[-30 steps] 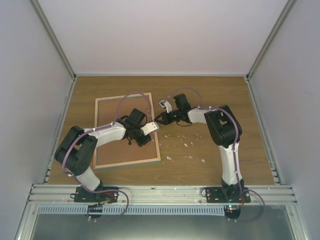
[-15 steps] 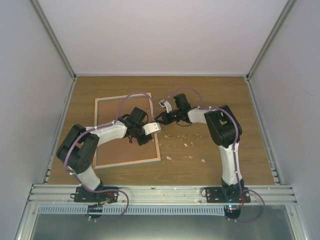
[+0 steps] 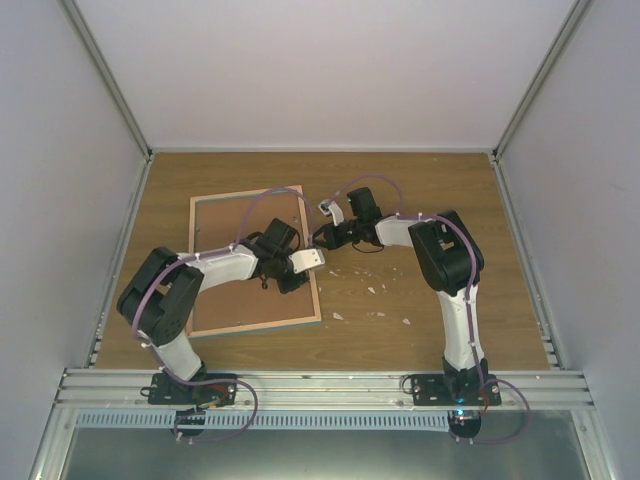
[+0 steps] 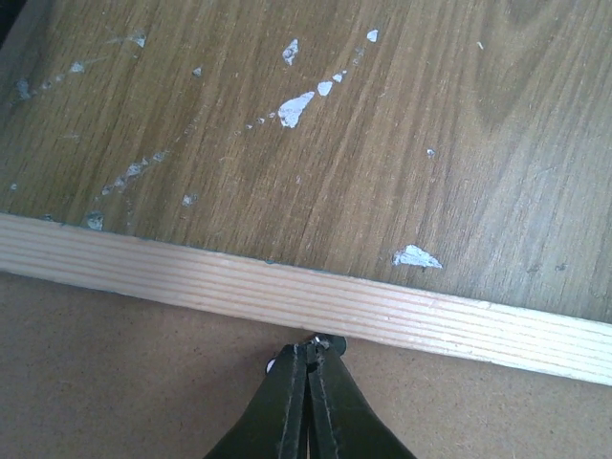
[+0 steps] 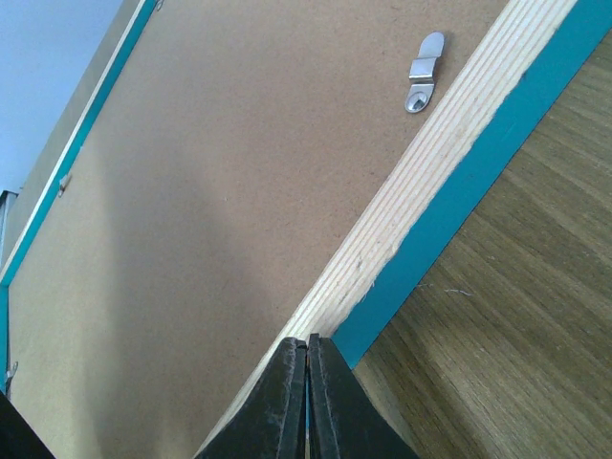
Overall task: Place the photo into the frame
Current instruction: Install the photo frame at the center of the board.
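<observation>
1. Jaws of my left gripper [image 4: 308, 349] are closing on a small metal clip, tips sitting over the brown board just inside the light wood rail.
2. The large thin rectangular picture frame [image 3: 222, 235], teal with a light wood edge and brown fibreboard back, is lying back-up on the left half of the brown wood-grain table [image 3: 430, 190].
3. My right gripper [image 5: 308, 342] is closed and empty, pointing at the frame's right edge near its far corner.
4. A small silver metal clip [image 5: 426, 72] is lying on the backing beside that rail.

frame [image 3: 222, 225] back-up on table [image 3: 420, 190], left of centre
</observation>
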Tool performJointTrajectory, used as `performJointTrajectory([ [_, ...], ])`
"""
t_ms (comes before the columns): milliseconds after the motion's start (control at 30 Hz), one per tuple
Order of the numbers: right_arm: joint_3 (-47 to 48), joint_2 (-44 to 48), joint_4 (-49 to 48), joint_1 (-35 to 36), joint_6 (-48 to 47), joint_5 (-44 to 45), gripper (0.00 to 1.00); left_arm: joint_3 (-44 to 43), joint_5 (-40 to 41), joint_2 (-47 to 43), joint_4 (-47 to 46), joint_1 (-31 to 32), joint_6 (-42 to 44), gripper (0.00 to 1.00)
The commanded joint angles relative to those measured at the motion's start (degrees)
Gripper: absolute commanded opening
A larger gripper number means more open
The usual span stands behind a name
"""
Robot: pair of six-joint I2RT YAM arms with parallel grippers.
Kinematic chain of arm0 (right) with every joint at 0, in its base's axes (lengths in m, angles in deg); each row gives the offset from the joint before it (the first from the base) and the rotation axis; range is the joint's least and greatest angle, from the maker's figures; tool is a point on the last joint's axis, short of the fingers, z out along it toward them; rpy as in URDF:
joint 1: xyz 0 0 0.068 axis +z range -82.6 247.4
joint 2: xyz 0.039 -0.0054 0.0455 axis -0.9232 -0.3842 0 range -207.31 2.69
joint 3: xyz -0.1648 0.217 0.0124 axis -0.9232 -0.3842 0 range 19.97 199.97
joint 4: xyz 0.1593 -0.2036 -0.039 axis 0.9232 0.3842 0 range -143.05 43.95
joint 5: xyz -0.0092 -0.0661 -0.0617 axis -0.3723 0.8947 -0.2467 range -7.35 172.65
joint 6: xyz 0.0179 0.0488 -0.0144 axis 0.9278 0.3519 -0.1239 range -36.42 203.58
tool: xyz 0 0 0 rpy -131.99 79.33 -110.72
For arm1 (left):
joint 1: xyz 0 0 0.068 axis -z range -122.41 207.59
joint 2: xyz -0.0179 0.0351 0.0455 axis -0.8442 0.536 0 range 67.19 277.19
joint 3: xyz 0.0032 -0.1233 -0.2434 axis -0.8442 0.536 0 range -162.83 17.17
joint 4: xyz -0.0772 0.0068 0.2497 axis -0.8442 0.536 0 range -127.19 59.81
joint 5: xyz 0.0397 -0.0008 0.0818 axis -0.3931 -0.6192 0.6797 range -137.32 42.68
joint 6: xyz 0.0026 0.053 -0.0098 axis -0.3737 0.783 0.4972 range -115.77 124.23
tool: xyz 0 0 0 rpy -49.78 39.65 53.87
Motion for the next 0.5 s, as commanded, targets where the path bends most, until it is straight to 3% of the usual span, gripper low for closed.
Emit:
performJointTrajectory([
  [0,-3.2,-5.57,9.67,1.61,-1.73,6.37,0.04,3.6,3.82,1.12,-4.13,1.09,1.25,0.05],
  [467,-3.58,-5.62,9.39,1.54,-1.66,6.24,0.04,9.78,11.51,1.92,-7.68,3.64,3.59,0.0],
])
